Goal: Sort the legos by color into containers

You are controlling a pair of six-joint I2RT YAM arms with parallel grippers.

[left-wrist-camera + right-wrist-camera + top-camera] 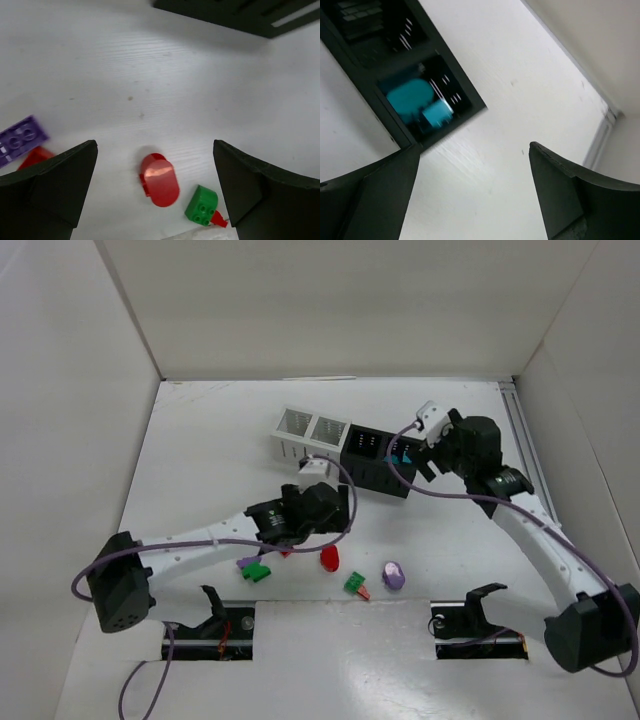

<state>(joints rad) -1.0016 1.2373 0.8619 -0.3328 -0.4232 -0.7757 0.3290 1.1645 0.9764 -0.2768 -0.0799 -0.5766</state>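
The left arm is reaching in from the near left corner. The left jaws are standing wide apart and empty, hovering over the loose legos on the surface. At the far left a purple brick is lying just beside a red scrap, and the overhead view is showing a green brick next to them. The red oval is sitting between the open jaws, with a second green brick just beside it. A purple oval is resting apart, farther right.

Behind them the four joined cups are running from two white on the left to two black on the right. Teal pieces are lying in the rightmost black cup. What the other cups are holding is not showing clearly. The right arm is hanging over that teal cup, and the right jaws are apart and gripping nothing.

The likeliest trouble is at the red oval. It is small and rounded and may squirt out sideways as the jaws are closing. With the second green brick so near, a finger coming down off-centre may shove that brick or trap both colours together. The left arm's cable is looping close to the black cups and could be snagging them. On the right, a low departure could be clipping a rim and dragging the whole joined row.
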